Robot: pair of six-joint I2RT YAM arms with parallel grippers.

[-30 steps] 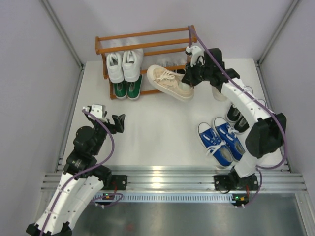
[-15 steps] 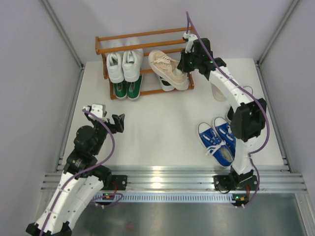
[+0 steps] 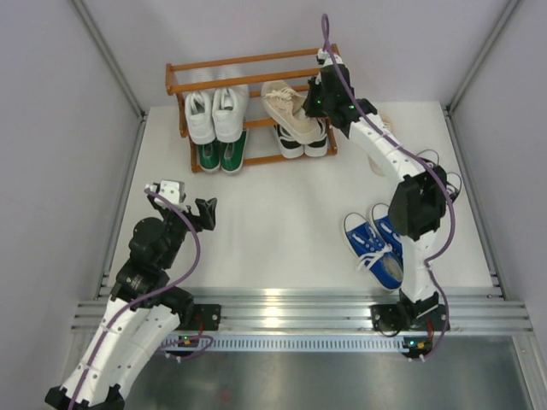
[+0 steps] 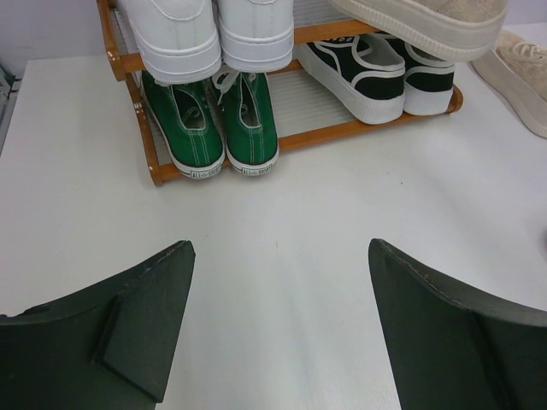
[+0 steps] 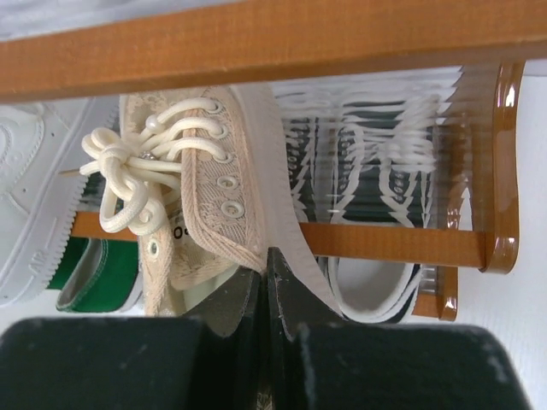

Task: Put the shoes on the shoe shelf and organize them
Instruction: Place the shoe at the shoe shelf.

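Note:
The shoe shelf [image 3: 248, 61] stands at the back. White shoes [image 3: 214, 115] sit on its middle tier at the left, with green shoes [image 3: 220, 155] below them. Black-and-white shoes [image 3: 304, 142] are on the bottom tier at the right. My right gripper [image 3: 314, 106] is shut on the side wall of a beige shoe [image 3: 289, 106] and holds it tilted over the middle tier's right half. In the right wrist view the jaws [image 5: 267, 266] pinch the beige shoe's [image 5: 205, 179] collar beneath the top rail [image 5: 256, 38]. My left gripper [image 3: 202, 213] hangs open and empty over the table.
The other beige shoe [image 4: 521, 73] lies on the table to the right of the shelf. Blue shoes [image 3: 381, 248] lie at the front right. Black canvas shoes [image 3: 443, 181] are partly hidden behind the right arm. Grey walls close in both sides.
My right arm has carried the beige shoe back from in front of the shelf to its right half. The left arm has not moved.

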